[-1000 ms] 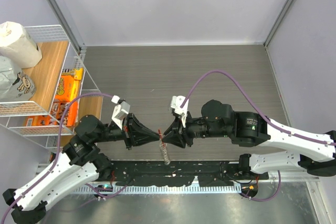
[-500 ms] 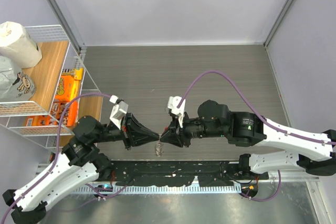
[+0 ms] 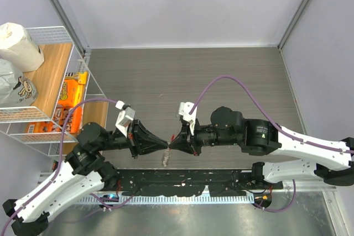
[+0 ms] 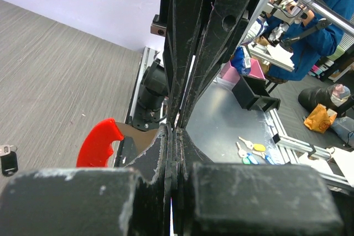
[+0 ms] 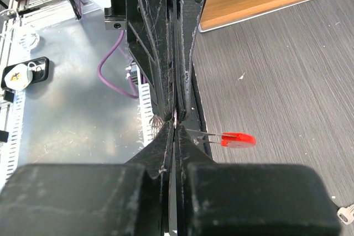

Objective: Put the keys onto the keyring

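The keyring (image 3: 166, 157) is up in the air near the front edge of the table (image 3: 166, 81). It dangles down, and its red strip (image 5: 238, 139) sticks out to one side. The left gripper (image 3: 165, 146) and the right gripper (image 3: 171, 146) meet tip to tip. Both are squeezed shut on the keyring. The keys (image 4: 6, 160) lie flat on the table, apart from the ring, and nothing holds them. I think the job has only just begun. The ring is picked up, but the keys are not on it yet.
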